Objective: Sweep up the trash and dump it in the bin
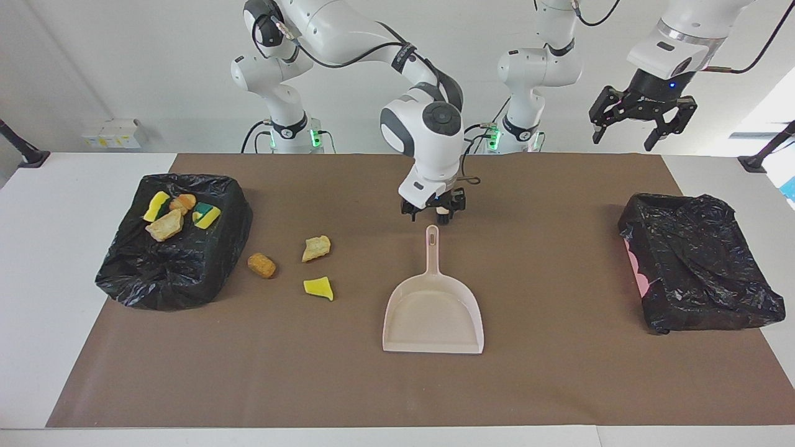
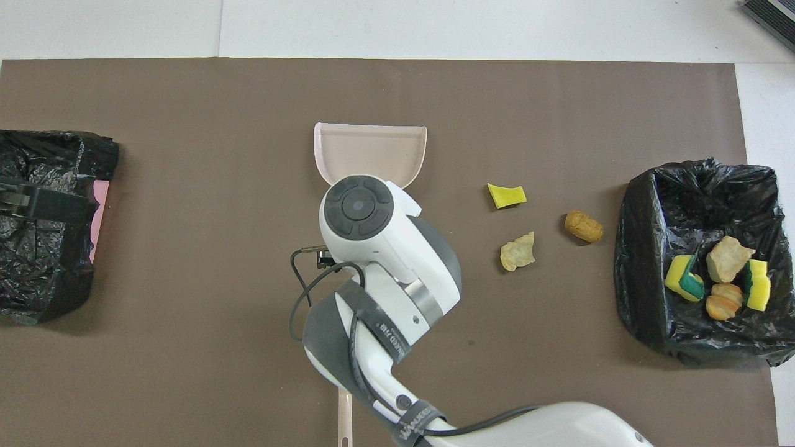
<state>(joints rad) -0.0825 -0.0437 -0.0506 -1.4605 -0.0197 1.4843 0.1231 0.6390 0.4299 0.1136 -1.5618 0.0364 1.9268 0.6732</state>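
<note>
Three trash chunks lie on the brown mat: a yellow sponge bit, a tan lump and a brown lump. Several more, such as a tan lump, lie in the black-bagged bin at the right arm's end. The pale pink dustpan lies flat mid-table, handle toward the robots. My right gripper hangs open just over the handle's tip. My left gripper waits open, raised over the left arm's end.
A second black-bagged bin with a pink rim showing stands at the left arm's end, with no trash in it. A pale pink stick shows under the right arm, nearer to the robots than the dustpan.
</note>
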